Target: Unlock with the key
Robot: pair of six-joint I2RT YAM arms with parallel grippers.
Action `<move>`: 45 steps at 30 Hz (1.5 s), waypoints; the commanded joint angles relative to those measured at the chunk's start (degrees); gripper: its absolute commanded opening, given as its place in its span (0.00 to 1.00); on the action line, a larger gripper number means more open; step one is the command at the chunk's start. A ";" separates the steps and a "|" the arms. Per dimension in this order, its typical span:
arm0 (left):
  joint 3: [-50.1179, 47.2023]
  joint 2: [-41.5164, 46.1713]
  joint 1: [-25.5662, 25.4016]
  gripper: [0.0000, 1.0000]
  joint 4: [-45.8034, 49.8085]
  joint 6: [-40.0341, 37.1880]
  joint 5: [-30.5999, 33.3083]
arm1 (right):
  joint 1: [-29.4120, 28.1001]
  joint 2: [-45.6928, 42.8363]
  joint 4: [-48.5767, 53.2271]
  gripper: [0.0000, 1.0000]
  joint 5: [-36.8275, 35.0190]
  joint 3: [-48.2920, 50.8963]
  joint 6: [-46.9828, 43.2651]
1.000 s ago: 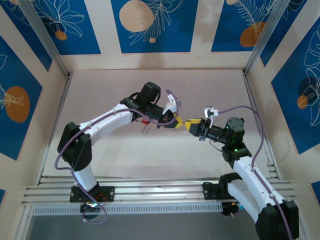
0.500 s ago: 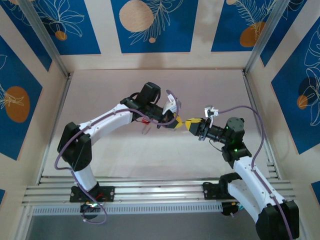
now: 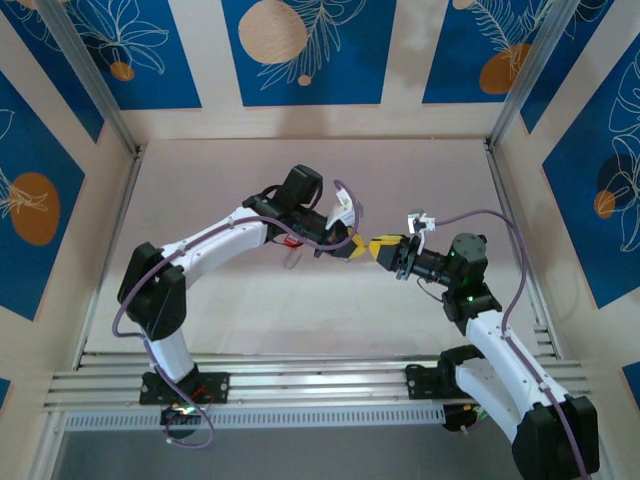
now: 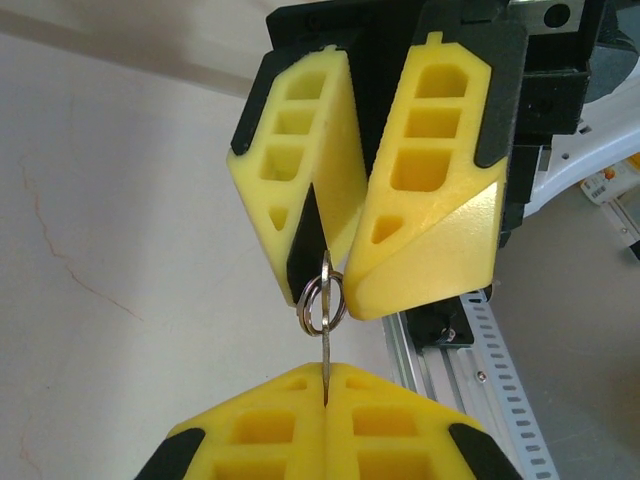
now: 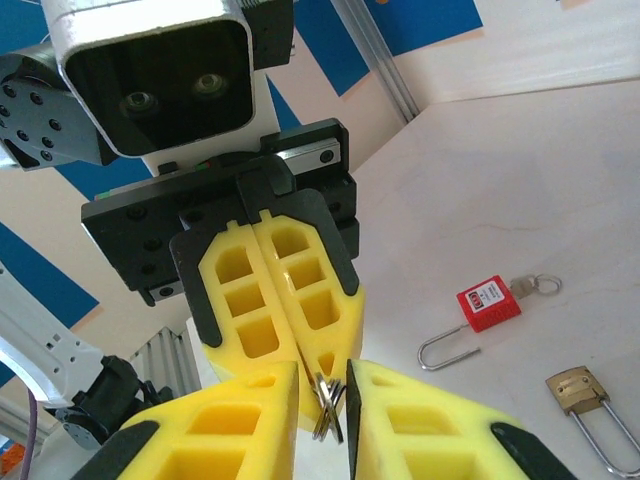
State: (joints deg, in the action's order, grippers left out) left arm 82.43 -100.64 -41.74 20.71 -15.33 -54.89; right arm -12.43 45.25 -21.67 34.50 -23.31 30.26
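The key (image 4: 326,352) is a thin silvery blade seen edge-on, and my left gripper (image 4: 327,400) is shut on its blade. A split ring (image 4: 322,300) hangs on the key's free end. That ring sits between the fingertips of my right gripper (image 4: 332,298), whose jaws stand a little apart around it. In the right wrist view the ring (image 5: 328,405) shows in the narrow gap of my right gripper (image 5: 322,385), below the closed left fingers (image 5: 275,290). Both grippers meet tip to tip above the table, left gripper (image 3: 360,246) against right gripper (image 3: 380,247).
A brass padlock (image 5: 575,390) with a long steel shackle lies on the pale table (image 5: 520,170). Beside it lies a red padlock (image 5: 488,303) with its shackle swung open. The aluminium rail (image 4: 470,350) runs along the near edge.
Both arms have stayed nearly still, with the grippers tip to tip. The right gripper has edged slightly closer to the left one.
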 commanded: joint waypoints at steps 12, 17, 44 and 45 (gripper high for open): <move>2.03 -0.92 0.35 0.00 1.60 -0.36 -2.15 | -1.41 0.29 -1.08 0.08 -0.22 -2.12 -1.39; 2.21 -1.07 0.39 0.00 1.48 -0.12 -1.93 | -1.87 0.10 -0.20 0.04 -0.66 -2.16 -1.54; -3.94 4.93 0.73 0.80 4.83 -8.96 30.29 | -1.16 -3.70 9.23 0.00 -11.77 -4.64 -3.07; -4.92 4.87 0.71 0.81 2.70 -8.01 34.11 | -1.18 -4.00 9.66 0.00 -12.61 -4.42 -2.93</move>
State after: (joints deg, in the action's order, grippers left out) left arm 79.83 -97.84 -41.47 25.52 -21.56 -34.00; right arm -13.87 42.76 -14.11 24.80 -26.20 28.51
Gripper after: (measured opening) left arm 0.806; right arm 0.064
